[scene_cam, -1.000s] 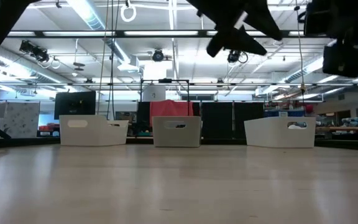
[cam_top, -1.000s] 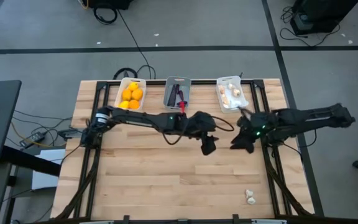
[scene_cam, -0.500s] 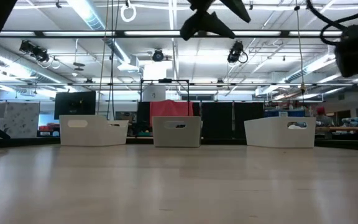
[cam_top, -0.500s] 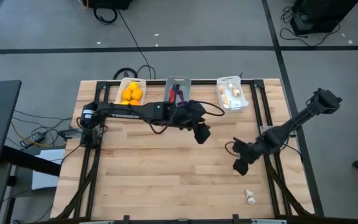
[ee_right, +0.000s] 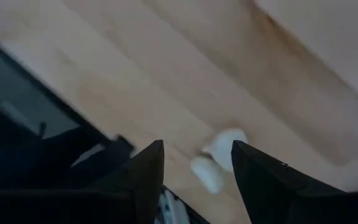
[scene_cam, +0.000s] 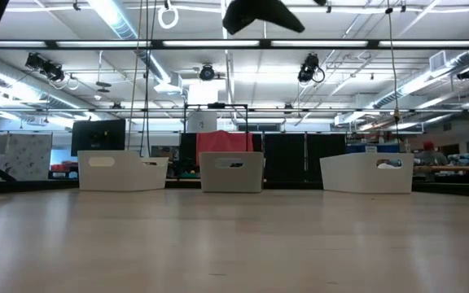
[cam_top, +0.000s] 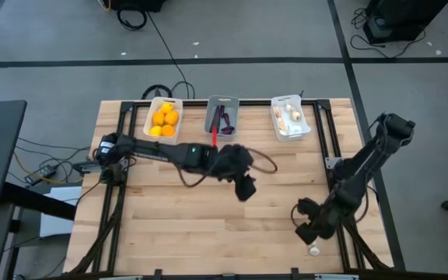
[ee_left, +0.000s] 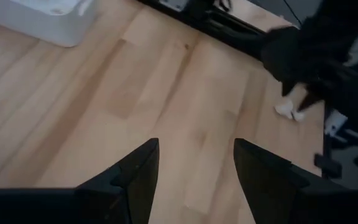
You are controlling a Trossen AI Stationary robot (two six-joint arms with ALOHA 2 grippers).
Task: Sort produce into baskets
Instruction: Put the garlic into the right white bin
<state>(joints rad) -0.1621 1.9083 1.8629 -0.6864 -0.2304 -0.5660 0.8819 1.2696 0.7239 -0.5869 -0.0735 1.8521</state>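
Two whitish garlic bulbs (cam_top: 313, 249): last loose pieces on the wooden table (cam_top: 177, 218), at about 5 o'clock on the tabletop, close to the near edge; the right wrist view shows them as two separate pale bulbs (ee_right: 219, 158) lying side by side on the wood.
Handling guess: light, firm but papery; likely to roll or skid if pushed from one side. The rounded shape of each bulb gives a poor flat face, so a grip across the widest part with both fingers squared to it looks best.
Right gripper (cam_top: 308, 232): low over the table, just at 11 o'clock of the bulbs. Fingers (ee_right: 143, 177) part-open with nothing between them; the bulbs show just ahead of the gap, toward one finger rather than centred.
Bulbs vs tool: near, not touching as far as can be told; needs a small advance and re-centre before closing.
Left gripper (cam_top: 244, 189): mid-table, well apart from the bulbs, at about 10 o'clock of them. Fingers (ee_left: 135, 180) apart, holding nothing, bare wood between them.
Garlic basket (cam_top: 304, 126): white, back edge at about 1 o'clock, some pale bulbs inside; far from the loose bulbs.
Centre basket (cam_top: 232, 105): grey-translucent, purple pieces (cam_top: 225, 120) inside.
Left basket (cam_top: 179, 103): white, orange fruits (cam_top: 164, 120) inside, at about 11 o'clock.
Risk: bulbs near table edge, so a sideways nudge could knock them off.
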